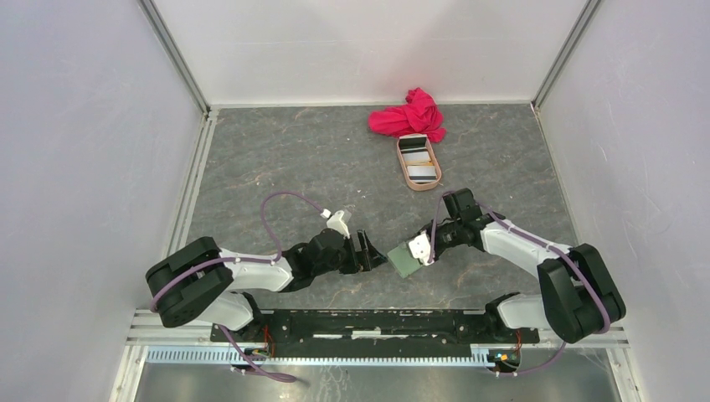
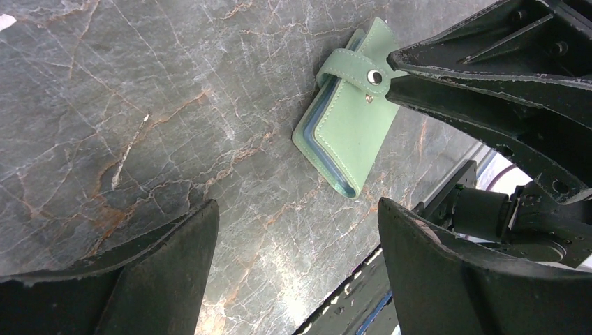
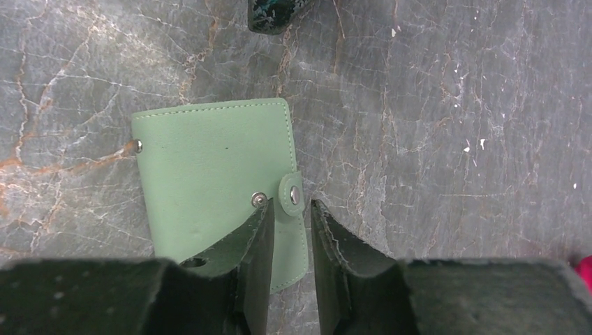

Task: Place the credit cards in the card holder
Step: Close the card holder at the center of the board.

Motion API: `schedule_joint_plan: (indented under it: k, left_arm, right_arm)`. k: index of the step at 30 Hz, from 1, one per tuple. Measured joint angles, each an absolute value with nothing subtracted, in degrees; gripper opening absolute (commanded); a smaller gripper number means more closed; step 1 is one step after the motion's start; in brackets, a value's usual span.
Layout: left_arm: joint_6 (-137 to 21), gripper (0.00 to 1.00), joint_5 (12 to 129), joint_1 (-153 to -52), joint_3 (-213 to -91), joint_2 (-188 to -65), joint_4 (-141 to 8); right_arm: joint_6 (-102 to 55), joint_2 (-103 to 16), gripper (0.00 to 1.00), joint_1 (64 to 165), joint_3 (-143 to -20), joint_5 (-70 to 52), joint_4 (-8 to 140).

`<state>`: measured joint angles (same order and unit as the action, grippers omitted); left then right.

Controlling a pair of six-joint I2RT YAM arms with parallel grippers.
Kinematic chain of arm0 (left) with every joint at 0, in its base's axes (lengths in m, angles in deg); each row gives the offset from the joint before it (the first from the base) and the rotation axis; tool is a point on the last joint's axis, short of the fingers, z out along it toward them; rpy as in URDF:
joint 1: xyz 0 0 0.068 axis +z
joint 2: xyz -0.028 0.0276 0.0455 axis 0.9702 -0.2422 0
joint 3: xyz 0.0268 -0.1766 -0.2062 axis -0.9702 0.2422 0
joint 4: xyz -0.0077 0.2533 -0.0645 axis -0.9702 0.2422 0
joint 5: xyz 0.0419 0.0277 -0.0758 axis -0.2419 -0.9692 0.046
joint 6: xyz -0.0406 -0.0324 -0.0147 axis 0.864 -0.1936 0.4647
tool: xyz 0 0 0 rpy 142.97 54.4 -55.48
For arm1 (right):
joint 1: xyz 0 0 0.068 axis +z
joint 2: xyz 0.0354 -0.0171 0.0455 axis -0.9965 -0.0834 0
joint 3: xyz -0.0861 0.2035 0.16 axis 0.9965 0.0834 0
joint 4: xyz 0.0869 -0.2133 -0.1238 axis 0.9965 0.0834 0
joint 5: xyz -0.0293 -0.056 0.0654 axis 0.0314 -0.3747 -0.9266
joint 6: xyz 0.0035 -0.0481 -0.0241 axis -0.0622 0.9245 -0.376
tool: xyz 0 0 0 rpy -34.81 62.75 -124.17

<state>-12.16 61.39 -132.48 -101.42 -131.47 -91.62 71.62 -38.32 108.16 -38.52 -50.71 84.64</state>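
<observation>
R pincer [image 3: 292, 211] tips at card holder [image 3: 209, 164].

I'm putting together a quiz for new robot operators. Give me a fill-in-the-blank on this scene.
The card holder is ____ in colour. The left gripper is wide ____, holding nothing. The credit cards lie in the oval ____.
Missing words: green; open; tray.
</observation>
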Motion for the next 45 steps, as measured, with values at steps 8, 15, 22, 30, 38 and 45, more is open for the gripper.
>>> schedule_joint_plan:
  k: [8,15,22,30,38,45]
  left_arm:
    - [-12.16,0.87,61.39,-132.48,-101.49,-131.47,-91.55]
    - [-12.2,0.86,61.39,-132.48,-101.9,-130.86,-90.72]
    - [-12.2,0.86,61.39,-132.48,-102.67,-129.9,-90.55]
    - [-12.23,0.83,62.83,-132.87,-103.04,-130.01,-90.63]
    - [-12.18,0.47,63.84,-134.97,-106.58,-134.42,-93.02]
    - [-12.12,0.31,65.35,-134.99,-111.04,-140.59,-95.71]
  right_arm:
    - [72.41,-38.67,0.17,109.14,-38.52,-49.64,82.54]
    - [72.87,-39.43,0.23,109.34,-38.52,-49.18,82.71]
    - [72.67,-39.59,0.23,109.6,-38.52,-48.19,81.55]
    - [72.5,-39.59,0.0,109.62,-38.52,-48.13,80.96]
    - [72.56,-39.56,0.0,109.62,-38.63,-48.19,82.45]
    - [72.58,-39.45,0.0,109.6,-38.63,-48.13,83.43]
